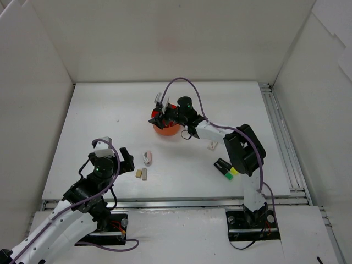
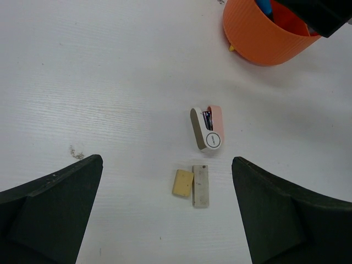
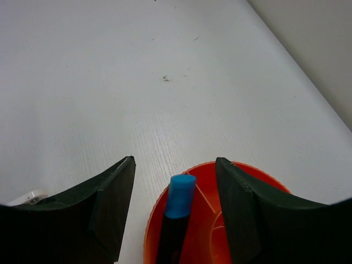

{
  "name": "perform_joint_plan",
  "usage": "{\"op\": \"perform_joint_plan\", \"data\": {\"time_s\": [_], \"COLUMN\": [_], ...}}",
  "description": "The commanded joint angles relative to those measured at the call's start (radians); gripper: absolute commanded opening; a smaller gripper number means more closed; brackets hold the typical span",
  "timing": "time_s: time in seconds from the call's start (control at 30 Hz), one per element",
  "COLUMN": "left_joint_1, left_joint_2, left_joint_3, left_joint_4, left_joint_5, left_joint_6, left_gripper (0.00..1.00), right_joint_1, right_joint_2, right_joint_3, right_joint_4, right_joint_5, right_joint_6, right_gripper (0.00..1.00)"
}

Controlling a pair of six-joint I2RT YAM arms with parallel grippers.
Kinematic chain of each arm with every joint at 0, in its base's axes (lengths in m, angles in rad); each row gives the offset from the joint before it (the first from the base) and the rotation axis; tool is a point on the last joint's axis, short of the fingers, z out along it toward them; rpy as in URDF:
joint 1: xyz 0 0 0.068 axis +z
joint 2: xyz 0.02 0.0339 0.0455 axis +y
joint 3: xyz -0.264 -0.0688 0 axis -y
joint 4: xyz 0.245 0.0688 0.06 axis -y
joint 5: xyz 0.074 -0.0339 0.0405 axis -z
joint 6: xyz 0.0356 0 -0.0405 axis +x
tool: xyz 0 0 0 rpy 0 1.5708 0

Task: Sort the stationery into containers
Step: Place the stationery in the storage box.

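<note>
Right wrist view tells you where you are. The right claw (image 3: 175, 162) hangs over the orange organiser (image 3: 258, 184) with its jaws spread. A blue-capped highlighter (image 3: 179, 206) stands between them with a gap on each side, its lower end down inside the cup. So I'd call this the drop-off for that marker.

Next move, I reckon, is lifting straight up so neither finger tips the marker over. Then you'd head for the two black highlighters (image 1: 226, 168) lying on the bench (image 1: 99, 121) near that arm.

Your left claw (image 2: 166, 162) is spread wide, holding nothing. It hovers over a tan eraser (image 2: 182, 183) right beside a pale flat block (image 2: 200, 186), with a little white-and-pink stapler (image 2: 207, 129) just beyond. Those are low and flat, so you'd probably need to come right down to the bench to pinch one.

The eraser looks matte and rubbery, and the stapler's shell is smooth and rounded. The organiser is smooth plastic outside, with thin divider walls inside.
</note>
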Motion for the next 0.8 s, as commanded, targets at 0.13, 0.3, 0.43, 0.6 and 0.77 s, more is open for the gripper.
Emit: {"op": "perform_joint_plan", "data": {"time_s": [0.13, 0.3, 0.43, 0.6, 0.77], "left_joint_1": [-0.006, -0.006, -0.006, -0.006, -0.015], "left_joint_2": [-0.016, -0.034, -0.024, 0.001, -0.001], "left_joint_3": [0.077, 0.083, 0.092, 0.095, 0.057], "left_joint_4": [-0.007, 0.007, 0.024, 0.036, 0.105], "left_joint_5": [-0.034, -0.019, -0.002, 0.036, 0.105], "left_joint_6": [0.002, 0.013, 0.016, 0.024, 0.041], "left_gripper": [1.00, 0.99, 1.00, 0.99, 0.99], "right_joint_1": [-0.011, 0.001, 0.015, -0.002, -0.011], "right_joint_2": [-0.172, -0.299, -0.428, -0.690, -0.818], "right_joint_3": [-0.024, -0.077, -0.197, -0.483, -0.426], "right_joint_4": [0.095, 0.095, 0.091, -0.008, -0.756], "right_joint_5": [-0.032, 0.066, 0.277, 0.659, 1.070], "right_joint_6": [0.075, 0.176, 0.309, 0.584, 0.819], "right_gripper": [0.65, 0.84, 0.98, 0.98, 0.98]}}
